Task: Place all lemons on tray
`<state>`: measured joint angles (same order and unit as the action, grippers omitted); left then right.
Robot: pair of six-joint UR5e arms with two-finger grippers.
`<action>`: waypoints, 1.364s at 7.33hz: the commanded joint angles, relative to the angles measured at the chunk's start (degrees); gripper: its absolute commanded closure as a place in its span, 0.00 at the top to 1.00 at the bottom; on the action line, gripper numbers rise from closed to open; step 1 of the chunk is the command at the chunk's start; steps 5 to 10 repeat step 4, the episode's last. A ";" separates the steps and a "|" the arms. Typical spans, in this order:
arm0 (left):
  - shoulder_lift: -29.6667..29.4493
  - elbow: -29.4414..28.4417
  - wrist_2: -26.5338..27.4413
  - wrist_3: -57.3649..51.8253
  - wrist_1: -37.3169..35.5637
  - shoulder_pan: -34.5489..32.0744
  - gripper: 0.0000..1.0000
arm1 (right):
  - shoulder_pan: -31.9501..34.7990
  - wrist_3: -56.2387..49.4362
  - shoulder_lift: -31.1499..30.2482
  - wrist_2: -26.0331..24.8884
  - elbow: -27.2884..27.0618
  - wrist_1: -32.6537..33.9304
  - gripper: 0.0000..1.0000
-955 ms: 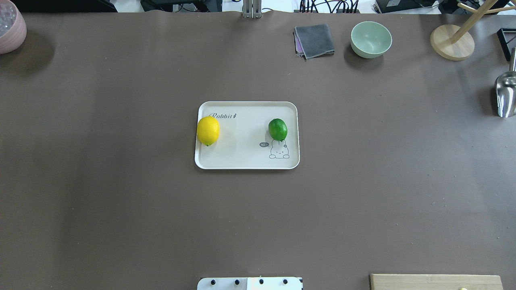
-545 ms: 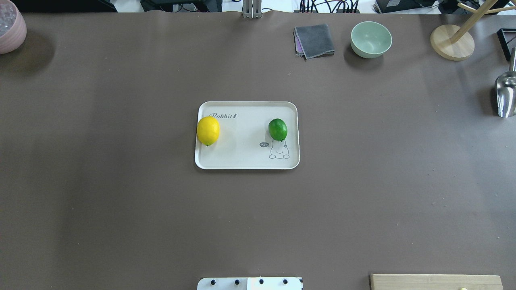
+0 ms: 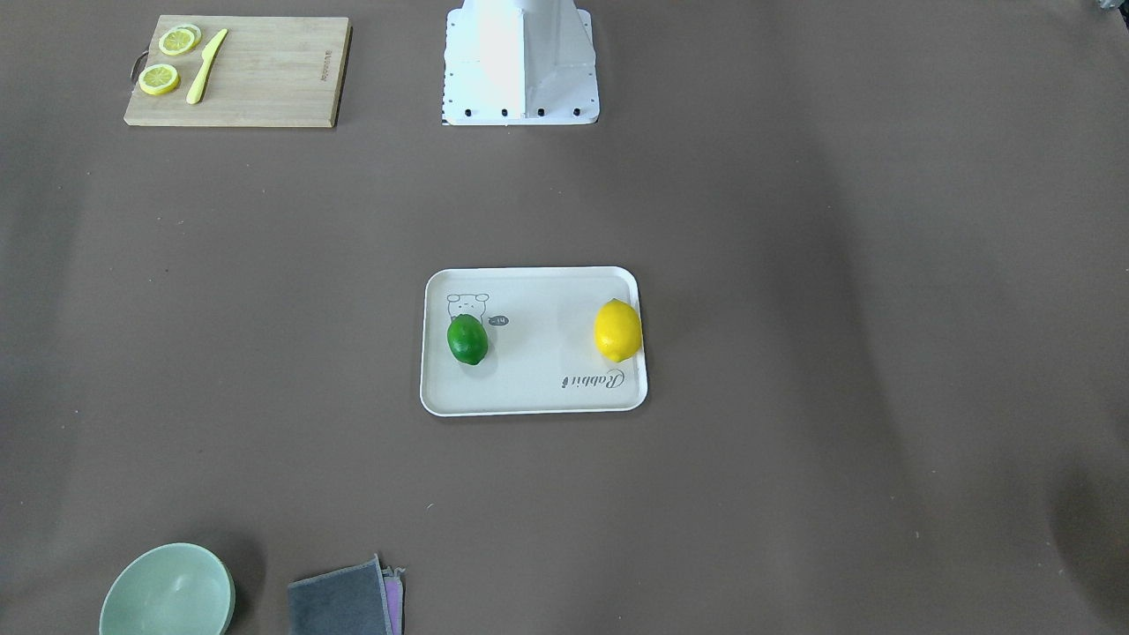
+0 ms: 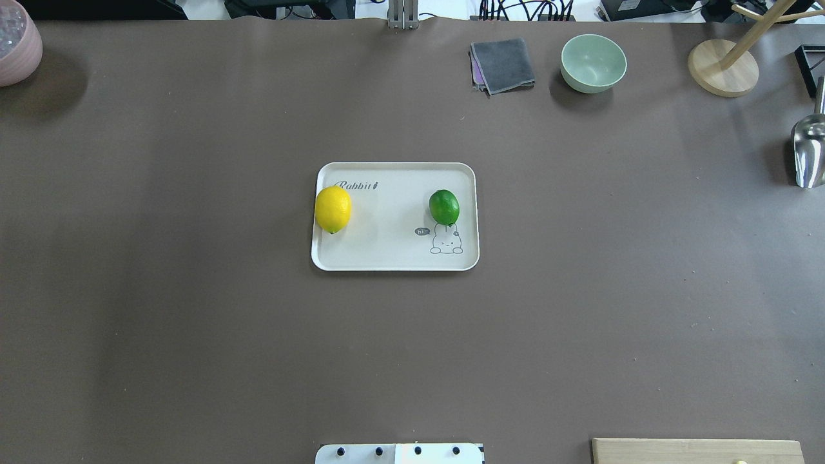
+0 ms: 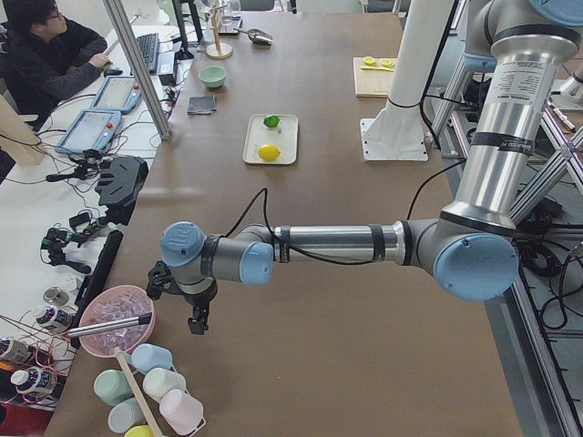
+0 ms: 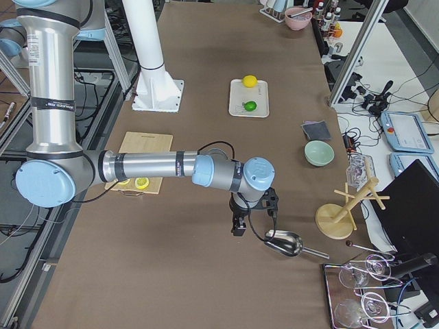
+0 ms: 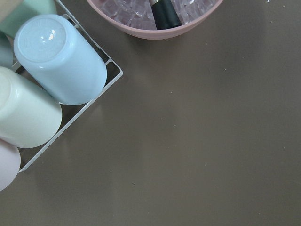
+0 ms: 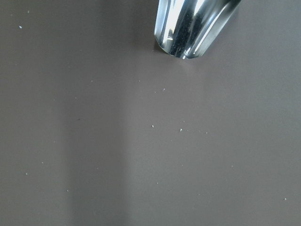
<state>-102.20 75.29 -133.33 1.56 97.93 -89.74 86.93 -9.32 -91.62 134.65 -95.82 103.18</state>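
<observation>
The cream tray (image 4: 387,222) with the rabbit drawing lies at the table's middle. The yellow lemon (image 4: 333,208) rests on it against its left rim. The dark green lemon (image 4: 444,207) rests on its right part, above the drawing. Both also show in the front-facing view, the yellow one (image 3: 617,330) and the green one (image 3: 467,339). My left gripper (image 5: 196,319) hangs over the table's far left end, near a pink bowl. My right gripper (image 6: 236,228) hangs at the far right end, beside a metal scoop. Both show only in side views, so I cannot tell whether they are open or shut.
A bamboo cutting board (image 3: 265,70) with lemon slices (image 3: 160,78) and a yellow knife (image 3: 206,64) lies near the robot base. A green bowl (image 4: 593,62), grey cloth (image 4: 503,64), wooden stand (image 4: 722,67), metal scoop (image 4: 809,151) and pink bowl (image 4: 16,45) line the edges. Cups (image 7: 59,59) sit in a rack.
</observation>
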 commanded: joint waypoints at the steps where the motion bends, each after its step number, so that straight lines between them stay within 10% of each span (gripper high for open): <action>1: -0.02 0.03 0.00 -0.07 0.16 0.00 0.99 | 0.00 0.00 0.04 0.00 -0.07 0.00 1.00; 10: -0.02 -0.06 0.00 0.11 0.16 0.00 0.99 | -0.09 0.00 0.13 0.00 0.02 0.00 1.00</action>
